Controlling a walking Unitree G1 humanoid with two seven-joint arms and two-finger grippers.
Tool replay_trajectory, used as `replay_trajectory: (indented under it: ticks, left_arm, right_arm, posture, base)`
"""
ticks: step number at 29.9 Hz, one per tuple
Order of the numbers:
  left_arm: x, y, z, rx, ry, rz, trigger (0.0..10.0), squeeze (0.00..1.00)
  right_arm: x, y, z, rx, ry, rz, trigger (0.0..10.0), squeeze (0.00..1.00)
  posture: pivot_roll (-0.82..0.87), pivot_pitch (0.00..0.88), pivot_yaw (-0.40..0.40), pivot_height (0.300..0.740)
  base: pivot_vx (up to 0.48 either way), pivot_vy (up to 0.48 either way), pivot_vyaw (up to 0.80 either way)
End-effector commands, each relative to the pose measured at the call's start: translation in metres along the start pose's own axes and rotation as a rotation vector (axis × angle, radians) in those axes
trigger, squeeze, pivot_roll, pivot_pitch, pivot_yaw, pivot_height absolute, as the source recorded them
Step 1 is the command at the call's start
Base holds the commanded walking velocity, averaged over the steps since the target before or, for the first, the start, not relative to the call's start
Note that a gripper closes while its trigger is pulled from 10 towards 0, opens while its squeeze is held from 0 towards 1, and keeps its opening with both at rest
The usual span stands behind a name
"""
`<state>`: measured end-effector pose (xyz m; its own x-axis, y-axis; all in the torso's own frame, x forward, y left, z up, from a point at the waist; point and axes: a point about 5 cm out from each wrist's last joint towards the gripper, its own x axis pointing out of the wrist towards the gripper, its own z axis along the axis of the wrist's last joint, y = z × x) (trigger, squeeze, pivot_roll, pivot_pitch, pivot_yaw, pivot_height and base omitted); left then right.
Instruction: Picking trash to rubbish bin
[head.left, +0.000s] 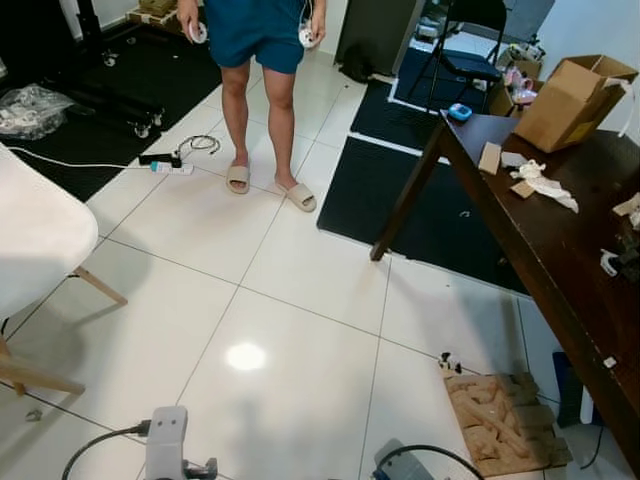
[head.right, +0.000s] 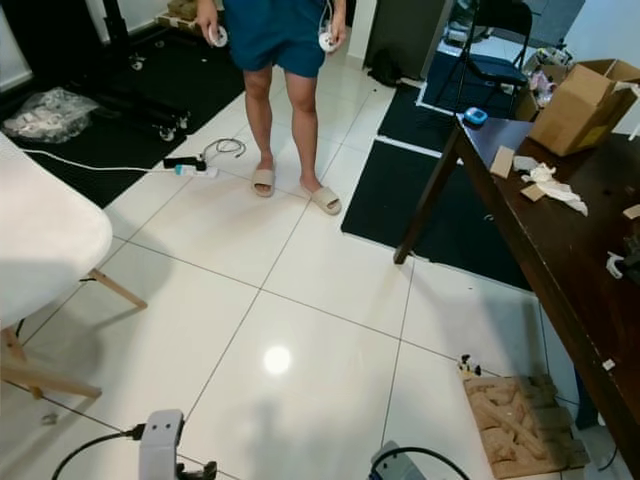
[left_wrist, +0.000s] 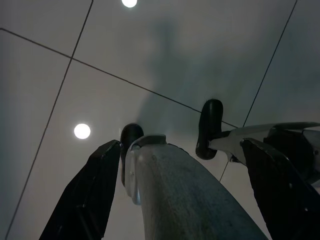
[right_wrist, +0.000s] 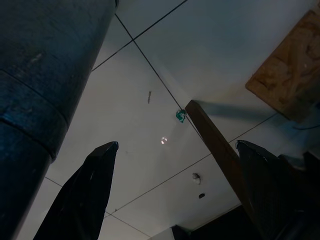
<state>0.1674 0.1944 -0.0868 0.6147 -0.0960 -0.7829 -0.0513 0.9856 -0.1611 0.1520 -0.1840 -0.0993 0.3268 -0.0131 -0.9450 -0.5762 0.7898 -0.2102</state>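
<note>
Crumpled white paper (head.left: 546, 184) lies on the dark wooden table (head.left: 560, 270) at the right, beside small cardboard scraps (head.left: 490, 157). An open cardboard box (head.left: 572, 98) stands at the table's far end. Both arms hang low by my legs, with the left wrist (head.left: 167, 440) and the right wrist (head.left: 402, 466) at the bottom edge. My left gripper (left_wrist: 180, 144) is open over the tiled floor, my own leg and foot showing between its fingers. My right gripper (right_wrist: 176, 145) is open too, nothing in it, near a table leg (right_wrist: 215, 145) and a small green scrap (right_wrist: 180, 115) on the floor.
A person (head.left: 258, 60) in slippers stands ahead holding two controllers. A white chair (head.left: 40, 240) is at my left. A power strip with cable (head.left: 170, 165) and a plastic bag (head.left: 30, 108) lie far left. Brown cardboard packaging lies by the table; black mats (head.left: 400, 200) beyond.
</note>
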Motion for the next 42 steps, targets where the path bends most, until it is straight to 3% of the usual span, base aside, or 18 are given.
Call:
replay_trajectory:
  ticks: [1, 8, 9, 14, 21, 22, 25, 26, 31, 32, 37, 42]
  left_arm:
    - [-0.001, -0.004, -0.008, 0.001, 0.022, -0.005, 10.0, 0.00]
    - [-0.003, 0.004, -0.007, 0.099, 0.052, -0.014, 10.0, 0.00]
    - [-0.003, 0.005, -0.006, 0.143, 0.066, -0.029, 10.0, 0.00]
    - [-0.002, 0.006, -0.003, 0.205, 0.084, -0.054, 10.0, 0.00]
    - [0.001, 0.004, 0.007, 0.202, 0.058, -0.063, 10.0, 0.00]
    - [0.003, 0.000, 0.015, 0.162, 0.026, -0.060, 10.0, 0.00]
    - [0.005, -0.004, 0.019, 0.150, 0.007, -0.058, 10.0, 0.00]
    - [0.007, -0.014, 0.018, 0.162, 0.011, -0.078, 10.0, 0.00]
    - [0.009, -0.027, 0.006, 0.182, 0.051, -0.098, 10.0, 0.00]
    - [0.009, -0.031, 0.003, 0.178, 0.060, -0.109, 10.0, 0.00]
    - [0.009, -0.039, 0.000, 0.167, 0.063, -0.122, 10.0, 0.00]
    - [0.008, -0.044, -0.010, 0.131, 0.078, -0.114, 10.0, 0.00]
  right_arm:
    - [-0.001, -0.003, -0.006, -0.004, 0.017, -0.004, 10.0, 0.00]
    - [0.000, 0.000, -0.009, 0.066, 0.014, 0.002, 10.0, 0.00]
    - [0.000, 0.006, -0.013, 0.118, 0.021, 0.014, 10.0, 0.00]
    - [0.001, 0.022, -0.014, 0.201, 0.025, 0.029, 10.0, 0.00]
    - [0.002, 0.030, -0.009, 0.233, 0.020, 0.023, 10.0, 0.00]
    - [0.001, 0.028, -0.014, 0.270, 0.034, 0.002, 10.0, 0.00]
    - [0.001, 0.022, -0.021, 0.290, 0.050, -0.014, 10.0, 0.00]
    - [-0.002, 0.008, -0.034, 0.281, 0.067, -0.031, 10.0, 0.00]
    - [-0.007, -0.015, -0.055, 0.285, 0.097, -0.074, 10.0, 0.00]
    - [-0.009, -0.024, -0.060, 0.282, 0.099, -0.087, 10.0, 0.00]
    - [-0.012, -0.039, -0.061, 0.237, 0.087, -0.108, 10.0, 0.00]
    - [-0.010, -0.043, -0.044, 0.279, 0.071, -0.149, 10.0, 0.00]
  posture:
    - [0.22, 0.104, -0.145, 0.740]
    - [0.20, 0.095, -0.061, 0.740]
    - [0.18, 0.091, -0.032, 0.740]
    - [0.14, 0.091, 0.018, 0.740]
    - [0.10, 0.113, 0.034, 0.740]
    - [0.09, 0.116, 0.030, 0.740]
    - [0.07, 0.117, 0.016, 0.740]
    - [0.05, 0.107, -0.003, 0.740]
    - [0.01, 0.092, -0.033, 0.740]
    - [0.00, 0.106, -0.077, 0.740]
    - [-0.02, 0.119, -0.105, 0.740]
    - [0.00, 0.123, -0.131, 0.740]
  base:
    - [0.000, 0.000, 0.00]
    - [0.000, 0.000, 0.00]
    - [0.000, 0.000, 0.00]
    - [0.000, 0.000, 0.00]
    - [0.000, 0.000, 0.00]
    - [0.000, 0.000, 0.00]
    - [0.000, 0.000, 0.00]
    - [0.000, 0.000, 0.00]
    - [0.000, 0.000, 0.00]
    - [0.000, 0.000, 0.00]
    - [0.000, 0.000, 0.00]
    - [0.000, 0.000, 0.00]
